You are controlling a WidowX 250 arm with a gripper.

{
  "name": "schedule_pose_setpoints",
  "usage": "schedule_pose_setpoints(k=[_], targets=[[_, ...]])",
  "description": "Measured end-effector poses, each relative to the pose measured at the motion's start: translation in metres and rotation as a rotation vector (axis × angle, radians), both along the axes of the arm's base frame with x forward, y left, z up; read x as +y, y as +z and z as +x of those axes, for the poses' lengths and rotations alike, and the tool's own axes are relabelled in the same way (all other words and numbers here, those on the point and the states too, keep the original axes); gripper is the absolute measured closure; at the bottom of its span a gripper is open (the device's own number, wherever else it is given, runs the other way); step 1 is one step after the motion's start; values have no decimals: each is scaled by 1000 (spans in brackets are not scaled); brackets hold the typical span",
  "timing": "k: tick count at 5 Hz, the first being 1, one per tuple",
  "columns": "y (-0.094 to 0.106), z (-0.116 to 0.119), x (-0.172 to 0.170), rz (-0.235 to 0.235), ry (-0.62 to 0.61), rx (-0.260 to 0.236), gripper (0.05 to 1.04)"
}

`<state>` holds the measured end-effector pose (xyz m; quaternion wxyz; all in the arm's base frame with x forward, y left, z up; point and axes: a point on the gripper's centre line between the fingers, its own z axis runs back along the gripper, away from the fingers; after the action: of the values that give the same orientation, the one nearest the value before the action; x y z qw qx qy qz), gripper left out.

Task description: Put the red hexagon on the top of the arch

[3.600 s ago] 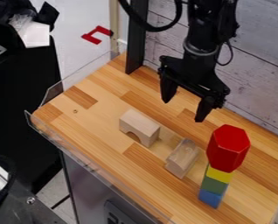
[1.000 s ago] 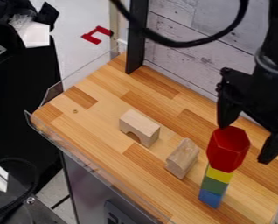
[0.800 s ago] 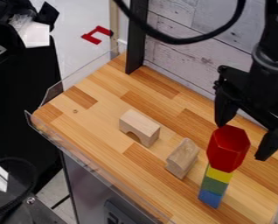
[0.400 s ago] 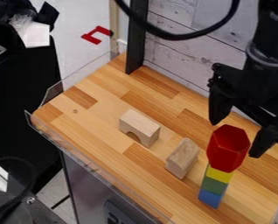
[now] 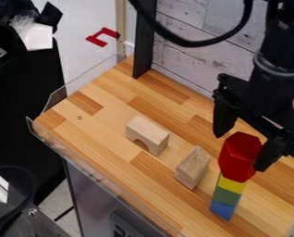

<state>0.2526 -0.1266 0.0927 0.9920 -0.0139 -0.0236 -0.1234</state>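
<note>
**Open gripper (image 5: pixel 240 152) set about the red hexagonal prism (image 5: pixel 237 156), high on its tower**

At the left, a clear plastic guard (image 5: pixel 88 162) runs along the near edge of the wooden tabletop (image 5: pixel 109 118), presumably to keep pieces from going over.

Next along is the pale wooden arch (image 5: pixel 150 131), standing on its feet with the hollow underneath. That leaves its flat top uppermost, the way it needs to be to carry another piece.

Right of the arch, and apart from it, lies a second pale wooden block (image 5: pixel 192 167). It seems to have no part in this job, though it sits near the straight path between tower and arch, so the prism is best lifted well clear of it.

Furthest right, the prism stands upright, a hexagonal face on top, on a narrow column of yellow block (image 5: pixel 231 184), green block (image 5: pixel 226 195) and blue block (image 5: pixel 222 210). It is broader than the column, which makes the perch look easy to upset.

The jaws are wide apart, one towards the prism's upper left and the other overlapping its right edge in the view. They do not appear to have hold of anything; whether either touches the prism I cannot tell. The spread suits so broad a piece. The step looks to be lining up for the grasp, and an even squeeze should keep the column from toppling.
</note>
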Motion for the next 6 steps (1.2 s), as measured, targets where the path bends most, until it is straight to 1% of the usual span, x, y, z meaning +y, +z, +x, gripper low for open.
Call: schedule_pose_setpoints(k=[1,2,3,4,5,6], targets=[[-2,-1,-2,-6,-8,20,110],[-4,1,-4,-14,-13,12,353],[-3,3,-4,-27,-6,1,372],[-3,5,-1,-36,16,0,372],[9,10,10,-47,60,-40,372],[30,16,30,-44,150,-114,372]])
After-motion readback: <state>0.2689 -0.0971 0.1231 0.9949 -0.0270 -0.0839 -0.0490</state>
